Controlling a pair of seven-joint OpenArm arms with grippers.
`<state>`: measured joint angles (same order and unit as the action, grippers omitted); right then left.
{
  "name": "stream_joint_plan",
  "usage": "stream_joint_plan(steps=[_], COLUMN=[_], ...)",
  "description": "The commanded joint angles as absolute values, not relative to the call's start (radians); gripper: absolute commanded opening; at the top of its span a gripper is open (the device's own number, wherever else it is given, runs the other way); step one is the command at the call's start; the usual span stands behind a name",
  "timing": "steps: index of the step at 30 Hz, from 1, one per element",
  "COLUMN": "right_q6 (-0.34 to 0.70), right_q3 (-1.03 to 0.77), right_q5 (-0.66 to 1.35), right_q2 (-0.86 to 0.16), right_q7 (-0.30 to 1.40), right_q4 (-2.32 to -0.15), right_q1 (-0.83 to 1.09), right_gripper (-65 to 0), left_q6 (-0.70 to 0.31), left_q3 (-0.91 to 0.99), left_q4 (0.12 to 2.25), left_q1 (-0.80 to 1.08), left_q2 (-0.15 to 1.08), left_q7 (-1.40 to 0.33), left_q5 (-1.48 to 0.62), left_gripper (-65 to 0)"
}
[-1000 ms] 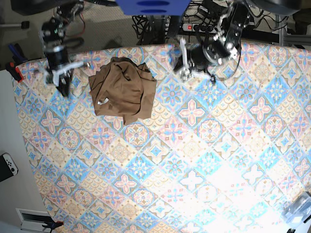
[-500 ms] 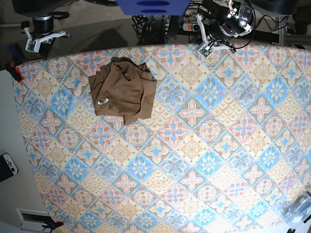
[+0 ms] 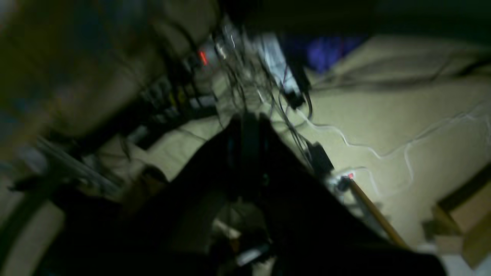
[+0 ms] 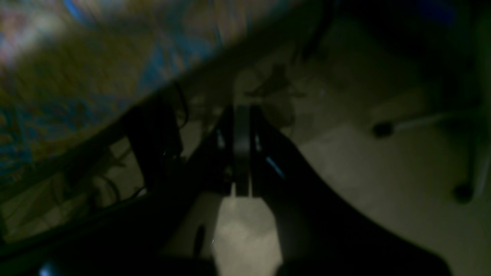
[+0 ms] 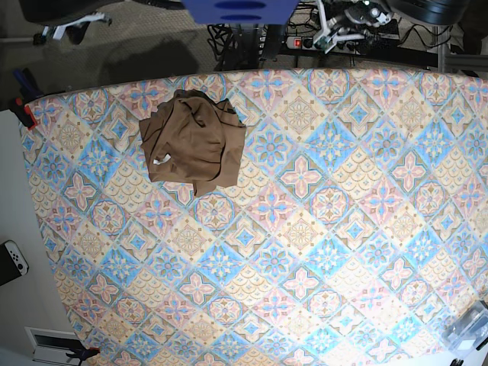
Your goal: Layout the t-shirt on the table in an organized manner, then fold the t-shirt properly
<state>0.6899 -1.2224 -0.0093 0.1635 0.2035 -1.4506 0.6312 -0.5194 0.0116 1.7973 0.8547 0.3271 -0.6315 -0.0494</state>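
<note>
The plain tan-brown cotton t-shirt [image 5: 194, 142] sits crumpled in a heap on the pastel diamond-tiled table [image 5: 320, 229], well away from both arms' fingers.

A lab: power strip [image 5: 305, 42] and tangled cables [image 3: 245, 76] on the floor.

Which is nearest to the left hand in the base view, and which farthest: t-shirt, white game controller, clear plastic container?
From the left hand, at the view's top right:
1. t-shirt, crumpled, upper left.
2. clear plastic container, bottom-right corner.
3. white game controller, left edge.
</note>
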Motion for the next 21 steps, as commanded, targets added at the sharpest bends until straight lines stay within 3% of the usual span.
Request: stream_joint_plan(steps=[1,8,15,21], right_q6=[0.698,0.698,0.698,0.698], right_q3=[-1.231,-1.231,-1.245,-1.457], right_q5=[0.008,-0.016,-0.237,-0.472], right_q2=[0.154,0.154,0.153,0.153], right_q7=[0.176,0.176,0.176,0.173], right_q4=[-1.44,-1.253,-1.185,-1.161], right_q1=[0.644,0.644,0.515,0.351], right_gripper=[-65.0,-65.0,-65.0,-65.0], left_q6=[-0.524,-0.524,-0.532,-0.697], left_q3=[0.013,0.01,0.004,0.012], left_q4=[1.774,1.415,1.036,0.716], left_q1=[0.866,0.819,0.661,0.496], left_q2=[0.329,0.331,0.335,0.338], left_q7=[-0.553,-0.291,-0.131,-0.03], left_q5=[-0.07,-0.07,-0.058,-0.059], left_gripper=[-65.0,-65.0,-65.0,-65.0])
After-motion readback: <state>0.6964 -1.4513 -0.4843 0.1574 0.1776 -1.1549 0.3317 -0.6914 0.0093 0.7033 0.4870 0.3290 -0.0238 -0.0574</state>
